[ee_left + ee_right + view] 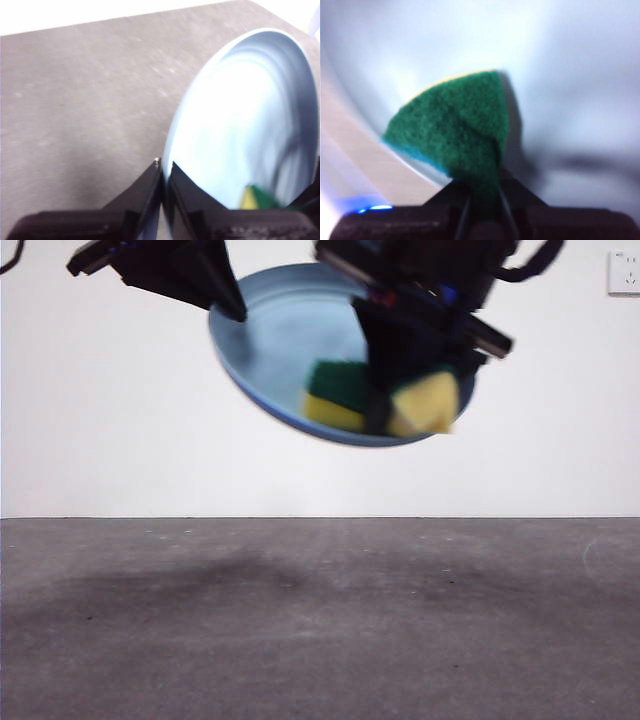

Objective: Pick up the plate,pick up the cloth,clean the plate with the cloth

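Plate (285,340) held high over the table (320,620), tilted, rim pinched by left gripper (164,170) to expose its face. Sponge (345,395) clamped in right gripper (482,200), pressed against the lower right inside for scrubbing.

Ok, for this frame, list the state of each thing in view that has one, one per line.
Round light-blue plate: lifted off the table, tilted, rim pinched.
Yellow foam sponge with dark green scouring top: squeezed in a gripper, pressed against the plate's inner face.
Left gripper: shut on the plate's rim.
Right gripper: shut on the sponge.
Grey table: nothing resting on the part in view.
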Available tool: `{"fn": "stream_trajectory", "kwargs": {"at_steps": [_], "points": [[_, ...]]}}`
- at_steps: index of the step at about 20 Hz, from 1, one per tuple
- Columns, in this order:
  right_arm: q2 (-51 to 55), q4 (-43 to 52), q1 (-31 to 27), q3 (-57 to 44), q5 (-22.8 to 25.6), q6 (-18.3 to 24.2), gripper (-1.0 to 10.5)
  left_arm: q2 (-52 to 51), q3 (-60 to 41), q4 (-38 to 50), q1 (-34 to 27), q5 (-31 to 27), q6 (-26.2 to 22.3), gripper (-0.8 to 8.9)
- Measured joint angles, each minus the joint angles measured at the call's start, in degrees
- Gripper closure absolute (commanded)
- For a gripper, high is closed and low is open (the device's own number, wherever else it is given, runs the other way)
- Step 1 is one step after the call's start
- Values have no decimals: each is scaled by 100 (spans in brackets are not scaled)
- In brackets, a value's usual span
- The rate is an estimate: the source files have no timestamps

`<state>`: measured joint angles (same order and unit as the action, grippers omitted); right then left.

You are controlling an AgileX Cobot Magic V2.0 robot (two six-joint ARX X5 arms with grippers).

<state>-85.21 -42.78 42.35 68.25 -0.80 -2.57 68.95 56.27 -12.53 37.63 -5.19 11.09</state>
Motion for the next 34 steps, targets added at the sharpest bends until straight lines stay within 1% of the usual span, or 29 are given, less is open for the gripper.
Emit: {"fn": "stream_trajectory", "kwargs": {"at_steps": [3, 4, 5, 6, 8, 9, 10, 11, 17, 21, 23, 26, 27, 28, 29, 30, 31, 34], "points": [[0, -13, 2, 0, 1700, -138, 956, -7, 0, -369, -192, 31, -55, 822], [9, 92, 4, 0, 2103, -201, 956, -7, 0, -533, -236, 85, -83, 822], [44, 177, 22, 0, 2291, -236, 955, -4, 0, -693, -269, 105, -140, 822], [116, 260, 39, 0, 2302, -260, 956, -4, 0, -850, -326, 103, -219, 822], [356, 306, -7, -9, 2516, -273, 955, -9, 9, -1274, -533, -286, -474, 822], [498, 439, -48, -9, 2520, -291, 955, 2, 9, -1388, -656, -511, -588, 822], [634, 525, -70, -9, 2494, -334, 954, 22, 9, -1443, -774, -584, -691, 822], [785, 516, -61, -9, 2481, -391, 954, 85, 9, -1445, -907, -538, -756, 822], [1458, 396, -33, -9, 2461, -472, 955, 850, 11, -1451, -1598, -13, -942, 822], [1681, 149, -35, -9, 2044, -520, 955, 1698, 11, -1095, -1847, 721, -957, 822], [1703, -15, -35, -9, 2028, -538, 955, 2065, 39, -887, -1875, 780, -949, 822], [1705, -280, -35, -11, 2033, -542, 954, 2455, 70, -817, -1910, 776, -894, 811], [1705, -323, -37, -11, 2033, -542, 954, 2546, 70, -813, -1919, 772, -874, 789], [1705, -328, -35, -11, 2033, -542, 954, 2590, 72, -796, -1926, 769, -852, 703], [1705, -328, -35, -11, 2031, -542, 954, 2636, 72, -787, -1943, 739, -857, 545], [1705, -332, -35, -11, 2031, -542, 954, 2695, 72, -802, -1956, 695, -881, 406], [1705, -334, -35, -11, 2031, -542, 954, 2743, 72, -809, -1980, 684, -901, 346], [1705, -337, -35, -11, 2031, -542, 954, 2756, 72, -776, -2013, 667, -905, 343]]}}
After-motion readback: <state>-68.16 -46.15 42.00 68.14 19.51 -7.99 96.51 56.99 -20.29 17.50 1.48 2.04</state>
